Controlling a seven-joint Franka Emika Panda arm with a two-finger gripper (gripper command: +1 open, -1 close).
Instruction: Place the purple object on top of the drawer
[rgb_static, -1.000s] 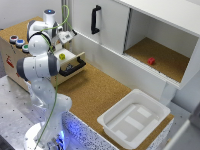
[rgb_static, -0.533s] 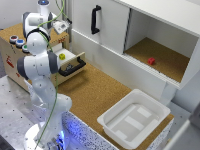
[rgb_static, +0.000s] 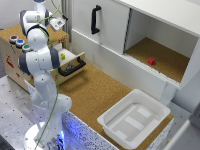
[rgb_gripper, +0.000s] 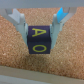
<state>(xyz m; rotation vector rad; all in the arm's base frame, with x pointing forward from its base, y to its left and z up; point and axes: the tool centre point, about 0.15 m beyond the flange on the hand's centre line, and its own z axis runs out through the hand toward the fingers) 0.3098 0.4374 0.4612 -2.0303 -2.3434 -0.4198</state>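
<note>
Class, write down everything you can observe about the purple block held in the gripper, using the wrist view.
The purple block is a small cube, dark purple, with yellow letters: an "A" on one face and a ring-like "O" on the face below. Its material cannot be told from the blurred picture. It sits squarely between the gripper fingers, which press on opposite sides. Behind it lies a cork-brown surface; whether the block touches it cannot be told.
</note>
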